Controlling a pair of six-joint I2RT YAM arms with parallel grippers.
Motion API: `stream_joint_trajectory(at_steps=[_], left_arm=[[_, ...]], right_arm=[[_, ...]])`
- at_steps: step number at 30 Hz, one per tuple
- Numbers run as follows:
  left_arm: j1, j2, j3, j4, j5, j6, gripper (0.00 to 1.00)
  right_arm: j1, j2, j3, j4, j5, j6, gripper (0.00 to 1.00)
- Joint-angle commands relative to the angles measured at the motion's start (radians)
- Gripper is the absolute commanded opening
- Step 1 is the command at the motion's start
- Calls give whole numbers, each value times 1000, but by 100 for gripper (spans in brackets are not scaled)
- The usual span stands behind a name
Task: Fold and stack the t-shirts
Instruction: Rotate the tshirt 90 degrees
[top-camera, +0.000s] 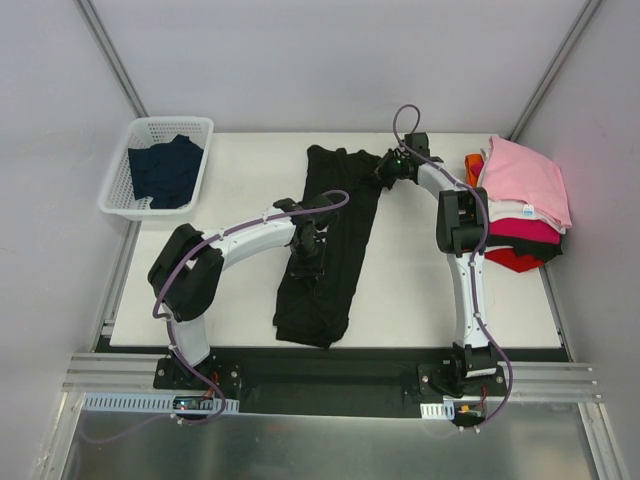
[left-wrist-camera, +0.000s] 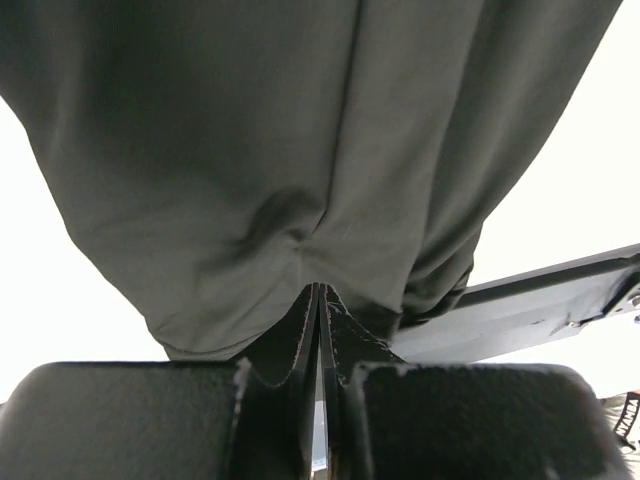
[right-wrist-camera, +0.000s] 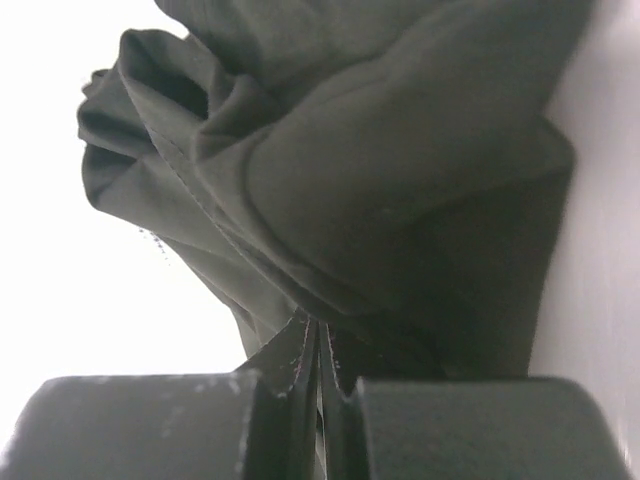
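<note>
Lying as a long strip down the table (top-camera: 420, 290): black t-shirt (top-camera: 335, 225), halved lengthwise. Left gripper (top-camera: 308, 264), jaws pressed together, pinching cloth mid-strip; right gripper (top-camera: 387, 171), likewise closed, pinching the far corner, both about to let go. Folded stack (top-camera: 525, 195) at right; navy tee (top-camera: 165, 172) in basket (top-camera: 165, 123).

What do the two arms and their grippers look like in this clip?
Both have white curved links with black joint housings: left arm, right arm. A purplish cable runs along each. The left gripper and right gripper have black flat fingers.
</note>
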Motion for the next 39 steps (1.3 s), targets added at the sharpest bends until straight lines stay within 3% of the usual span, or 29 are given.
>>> stream_joint_trajectory(at_steps=[1, 3, 5, 6, 7, 9, 10, 13, 20, 21, 23, 24, 26, 33, 39], left_arm=[[-2, -33, -15, -19, 13, 26, 0], [-2, -33, -15, -18, 16, 28, 0], [-2, -33, -12, -18, 21, 28, 0], [-3, -30, -7, -19, 22, 29, 0], [-3, -29, -4, -18, 24, 29, 0], [-5, -25, 0, -18, 25, 26, 0], [-5, -21, 2, -18, 25, 26, 0], [-13, -19, 3, -16, 27, 26, 7], [-33, -38, -4, -19, 4, 20, 27], [-33, -45, -4, -19, -2, 20, 37], [-33, -53, 6, -19, -11, 23, 49], [-33, -59, 20, -21, -20, 25, 61], [-34, -61, 46, -21, -24, 32, 69], [-33, -35, 120, -33, -16, 51, 70], [-34, -41, 51, -10, -7, 14, 70]], right_arm=[[-18, 28, 43, 119, 12, 89, 1], [-21, 35, 50, 156, 10, 112, 3], [-25, 43, 45, 214, -3, 133, 14], [-30, 46, 37, 251, -16, 170, 22], [-30, 52, 24, 283, -25, 190, 43], [-39, 60, 20, 367, -45, 236, 64], [-39, 63, 19, 384, -60, 245, 79], [-47, 54, 7, 441, -72, 250, 95], [-73, -35, -113, 544, -85, 274, 100], [-74, -61, -127, 547, -94, 273, 100], [-79, -101, -166, 553, -102, 264, 100], [-84, -141, -206, 553, -111, 257, 100], [-96, -175, -236, 552, -120, 251, 100], [-137, -215, -216, 480, -175, 227, 100], [-139, -143, -127, 397, -172, 187, 99]])
